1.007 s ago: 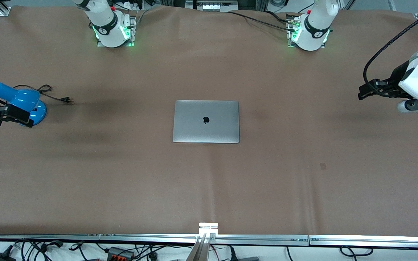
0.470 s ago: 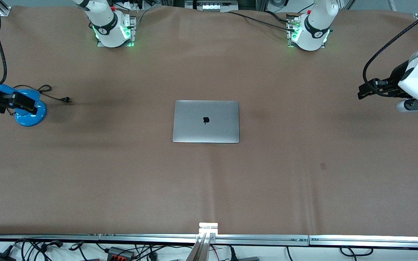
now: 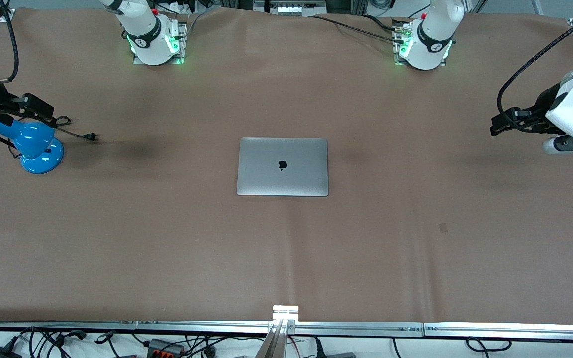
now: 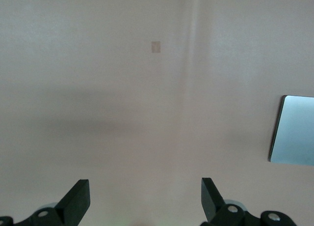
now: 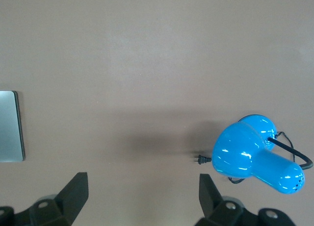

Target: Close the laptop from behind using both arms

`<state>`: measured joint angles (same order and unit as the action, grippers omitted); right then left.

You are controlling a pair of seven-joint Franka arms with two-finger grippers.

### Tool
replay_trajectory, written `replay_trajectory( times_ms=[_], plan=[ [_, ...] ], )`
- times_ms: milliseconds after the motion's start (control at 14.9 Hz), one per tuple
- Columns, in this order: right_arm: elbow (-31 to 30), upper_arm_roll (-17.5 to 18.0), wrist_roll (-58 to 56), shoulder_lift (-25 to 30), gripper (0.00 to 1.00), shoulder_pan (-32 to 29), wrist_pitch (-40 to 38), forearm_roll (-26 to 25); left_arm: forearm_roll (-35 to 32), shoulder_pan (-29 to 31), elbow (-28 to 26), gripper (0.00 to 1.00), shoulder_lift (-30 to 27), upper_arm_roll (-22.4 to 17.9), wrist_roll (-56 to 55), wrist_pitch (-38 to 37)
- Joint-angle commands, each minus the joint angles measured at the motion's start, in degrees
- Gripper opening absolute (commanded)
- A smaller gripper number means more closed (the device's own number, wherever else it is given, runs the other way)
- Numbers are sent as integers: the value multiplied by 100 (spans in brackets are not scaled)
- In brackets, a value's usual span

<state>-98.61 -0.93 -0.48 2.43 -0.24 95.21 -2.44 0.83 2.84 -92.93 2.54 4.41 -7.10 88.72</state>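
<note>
The grey laptop (image 3: 282, 166) lies shut and flat in the middle of the table, its black apple logo facing up. An edge of it shows in the left wrist view (image 4: 294, 130) and in the right wrist view (image 5: 11, 126). My left gripper (image 3: 501, 124) is open and empty, held up over the table at the left arm's end, well away from the laptop; its fingers (image 4: 78, 199) spread wide over bare cloth. My right gripper (image 3: 35, 107) is open and empty, up over the blue lamp at the right arm's end.
A blue desk lamp (image 3: 35, 144) with a black cord and plug (image 3: 90, 136) sits at the right arm's end; it also shows in the right wrist view (image 5: 255, 155). The brown cloth (image 3: 286, 248) covers the table. A small dark patch (image 3: 443, 227) marks the cloth.
My right gripper has swung back toward its base, uncovering the blue lamp. The left gripper and the laptop have stayed put.
</note>
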Motion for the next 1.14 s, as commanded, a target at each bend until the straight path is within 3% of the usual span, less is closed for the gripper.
replay_trajectory(
  times_ms=[0,1074],
  plan=[
    [-168,93,-84,144,100,-82,173,102,-83,-3,47,100,-43,-10,112,-109],
    [-168,102,-93,152,100,-81,77,121,-83,-3,47,100,-26,-19,173,-109]
  ],
)
